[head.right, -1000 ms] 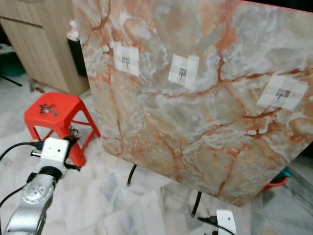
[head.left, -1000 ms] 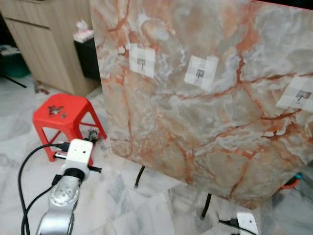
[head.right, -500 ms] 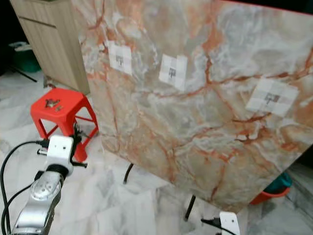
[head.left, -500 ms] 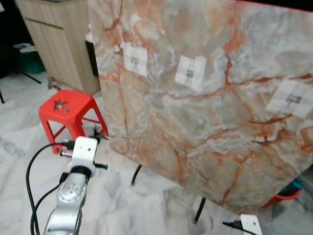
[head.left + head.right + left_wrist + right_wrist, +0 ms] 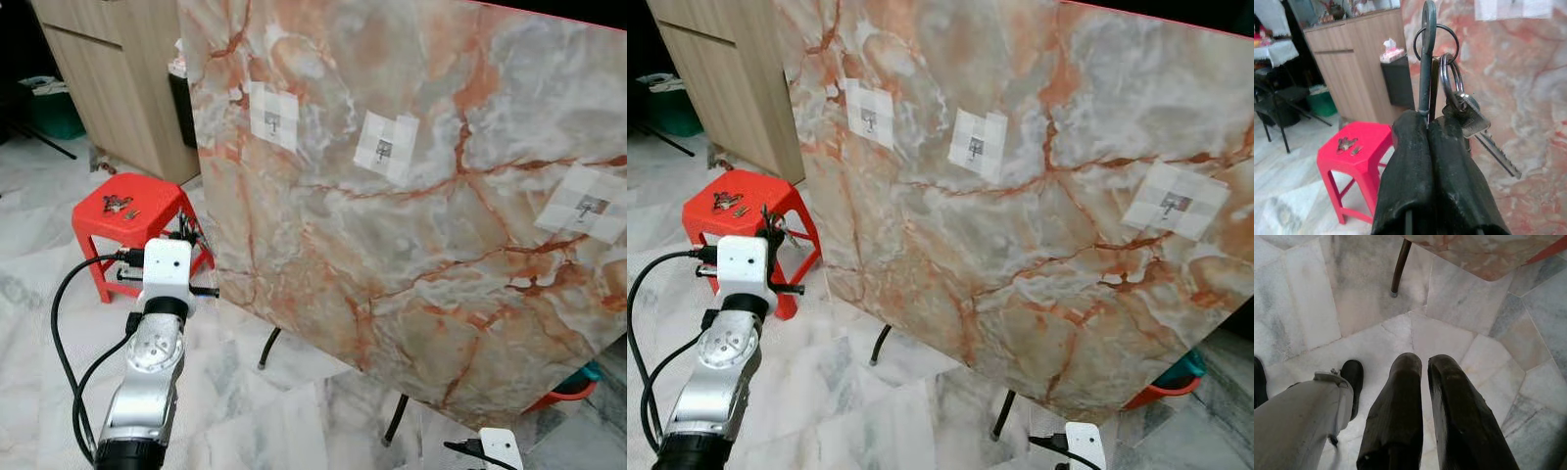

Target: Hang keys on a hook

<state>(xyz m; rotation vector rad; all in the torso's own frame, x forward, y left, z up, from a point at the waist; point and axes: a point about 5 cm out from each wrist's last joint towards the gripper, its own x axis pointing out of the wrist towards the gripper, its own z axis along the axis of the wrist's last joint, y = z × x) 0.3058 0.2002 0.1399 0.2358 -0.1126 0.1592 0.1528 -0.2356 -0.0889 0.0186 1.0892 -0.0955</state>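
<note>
One bunch of keys [image 5: 1469, 122] hangs from a long key pinched between the black fingers [image 5: 1415, 171] of the left gripper [image 5: 1429, 122], whose jaws are pressed together on that key with the other key blades dangling toward the marble panel [image 5: 411, 215]. That gripper is raised at about nine o'clock of the panel, just beside its lower edge, on a silver arm bent upward with the white wrist camera on top. Three hooks are on the panel, each on a pale taped patch: one [image 5: 272, 120] at eleven o'clock, one [image 5: 384, 149] near the middle top, one [image 5: 591, 206] at three o'clock. One red stool [image 5: 127, 211] stands beyond the gripper, small bits lying on its seat. The right gripper [image 5: 1422, 377] hangs low over the floor tiles, fingers narrowly apart and empty, beside a person's trouser leg [image 5: 1298, 416] and shoe.
</note>
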